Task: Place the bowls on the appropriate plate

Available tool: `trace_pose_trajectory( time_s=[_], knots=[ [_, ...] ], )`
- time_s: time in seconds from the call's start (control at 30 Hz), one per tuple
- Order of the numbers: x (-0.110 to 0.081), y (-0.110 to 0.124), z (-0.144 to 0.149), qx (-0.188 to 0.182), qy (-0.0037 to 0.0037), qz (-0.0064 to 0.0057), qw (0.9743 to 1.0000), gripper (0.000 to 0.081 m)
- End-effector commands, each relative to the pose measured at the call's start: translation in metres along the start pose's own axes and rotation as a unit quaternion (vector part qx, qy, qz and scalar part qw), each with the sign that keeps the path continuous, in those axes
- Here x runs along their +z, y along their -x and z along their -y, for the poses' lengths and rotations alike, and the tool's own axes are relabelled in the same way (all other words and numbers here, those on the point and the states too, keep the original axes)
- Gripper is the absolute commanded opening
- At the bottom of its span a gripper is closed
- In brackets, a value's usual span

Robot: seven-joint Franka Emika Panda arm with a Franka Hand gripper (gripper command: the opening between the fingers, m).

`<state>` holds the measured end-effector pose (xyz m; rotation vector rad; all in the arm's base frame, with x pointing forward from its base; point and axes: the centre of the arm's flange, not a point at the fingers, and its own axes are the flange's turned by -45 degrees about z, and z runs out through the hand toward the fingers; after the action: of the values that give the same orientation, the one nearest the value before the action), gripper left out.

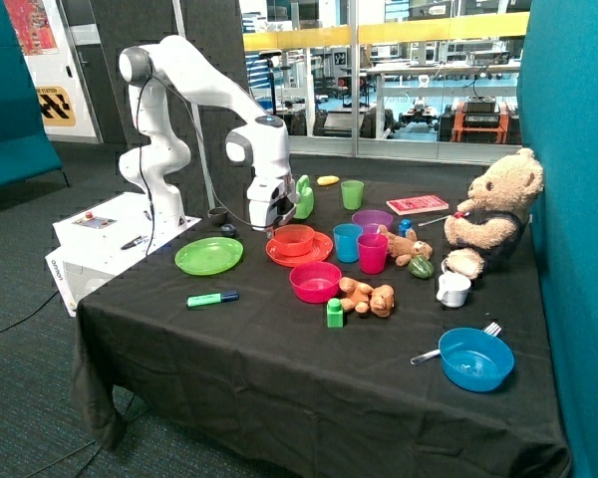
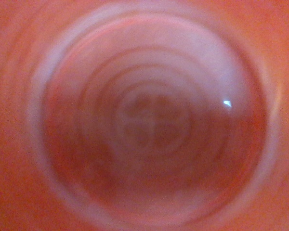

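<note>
The orange-red bowl [image 1: 295, 239] sits upright on the orange plate [image 1: 322, 251] near the middle of the table. My gripper [image 1: 266, 224] hangs low at the bowl's edge, on the side facing the green plate [image 1: 209, 256]. The wrist view is filled by the orange-red bowl's inside [image 2: 154, 120], seen from very close with its ringed bottom in the centre. The green plate lies bare beside the orange one, nearer the robot's base.
A lime green object [image 1: 304, 197] stands just behind the gripper. A pink bowl [image 1: 315, 281], blue and pink cups [image 1: 360, 246], soft toys [image 1: 369, 296], a green block [image 1: 335, 314] and a marker [image 1: 212, 298] lie around the plates. A blue bowl [image 1: 475, 358] is near the front corner.
</note>
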<state>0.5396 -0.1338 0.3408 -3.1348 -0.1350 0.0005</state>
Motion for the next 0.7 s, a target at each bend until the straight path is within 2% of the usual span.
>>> trace_pose_trajectory(
  time_s=[0.0, 0.5, 0.67],
  knots=[
    [-0.010, 0.023, 0.026, -0.031, 0.00194, 0.0000, 0.9995, 0.0531],
    [-0.021, 0.058, 0.053, -0.060, 0.00194, 0.0000, 0.9982, 0.0540],
    [-0.026, 0.079, 0.067, -0.077, 0.00194, 0.0001, 0.9970, 0.0539]
  ],
)
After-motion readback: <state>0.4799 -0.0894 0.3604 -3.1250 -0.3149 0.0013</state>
